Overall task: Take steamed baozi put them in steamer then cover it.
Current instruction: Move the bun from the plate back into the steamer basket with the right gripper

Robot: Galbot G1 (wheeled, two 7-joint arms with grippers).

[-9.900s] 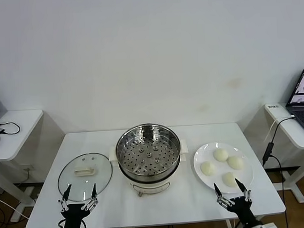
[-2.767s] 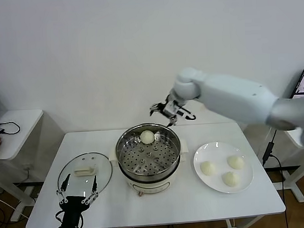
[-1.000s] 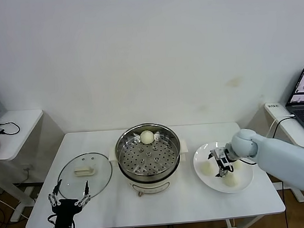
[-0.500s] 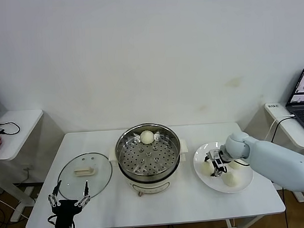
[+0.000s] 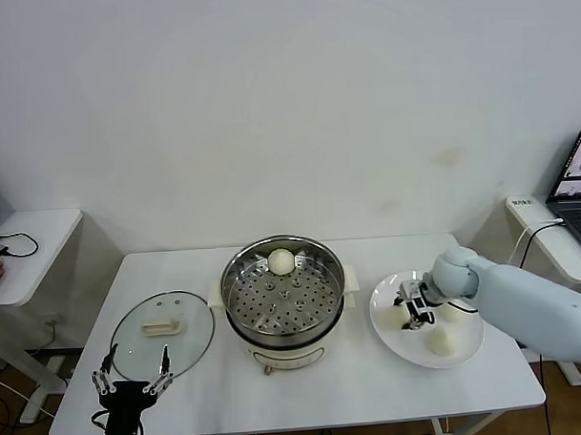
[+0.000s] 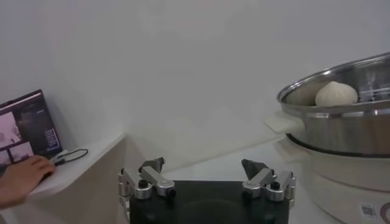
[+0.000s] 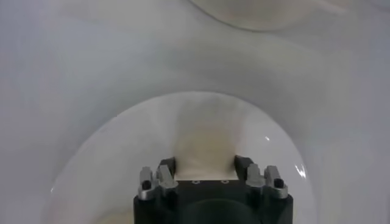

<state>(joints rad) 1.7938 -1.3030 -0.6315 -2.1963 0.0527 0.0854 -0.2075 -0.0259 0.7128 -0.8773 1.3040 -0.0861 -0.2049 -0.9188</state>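
Observation:
The steamer stands mid-table with one baozi at the back of its perforated floor. The steamer and that bun also show in the left wrist view. My right gripper is low over the white plate, shut on a baozi that fills the gap between its fingers. Another baozi lies at the plate's front. A third is partly hidden behind my right arm. My left gripper is open and empty at the table's front left edge.
The clear glass lid with a cream handle lies flat left of the steamer, just behind my left gripper. Side desks stand at far left and far right, and a laptop is on the right one.
My right gripper has shifted slightly on the plate. The bun that lay at the plate's left is now between its fingers. The left arm has not moved.

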